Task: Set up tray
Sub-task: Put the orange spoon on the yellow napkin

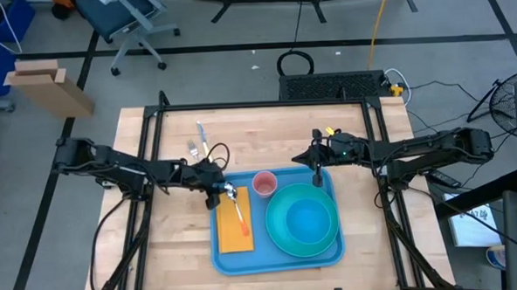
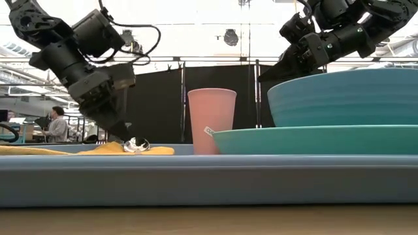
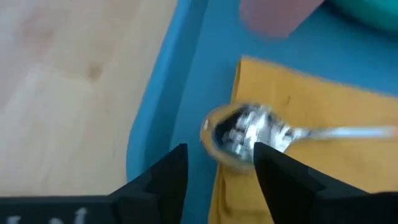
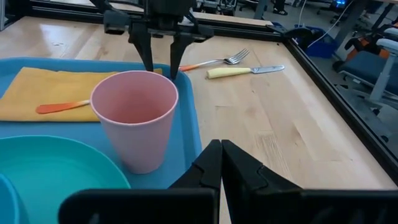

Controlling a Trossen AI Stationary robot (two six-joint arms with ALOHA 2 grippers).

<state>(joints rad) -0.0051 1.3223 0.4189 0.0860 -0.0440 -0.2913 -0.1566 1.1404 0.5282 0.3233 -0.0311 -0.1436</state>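
1. From above, the blue tray (image 1: 221,256) lies on the near middle of the wooden table (image 1: 163,254). It carries a yellow napkin (image 1: 231,236) with an orange-handled spoon (image 1: 238,213) on it, a pink cup (image 1: 265,184), and a teal bowl (image 1: 309,218) sitting on a teal plate (image 1: 280,240).
2. The left gripper (image 1: 220,196) hangs over the tray's far left corner, at the spoon's bowl end. The right gripper (image 1: 318,179) is at the tray's far edge, just beside the cup.
3. The left wrist view shows the left fingers (image 3: 169,177) spread apart, with the shiny spoon bowl (image 3: 239,134) between their tips and not gripped.
4. Only the right wrist view shows the right fingers (image 4: 245,168) pressed together on nothing, close behind the cup.
5. That view also shows a fork (image 4: 214,61) and a yellow-handled knife (image 4: 242,71) on bare table beyond the tray.
6. The table-level view alone shows a small tag low on the cup, too small to read, and a person (image 2: 57,125) seated far back.
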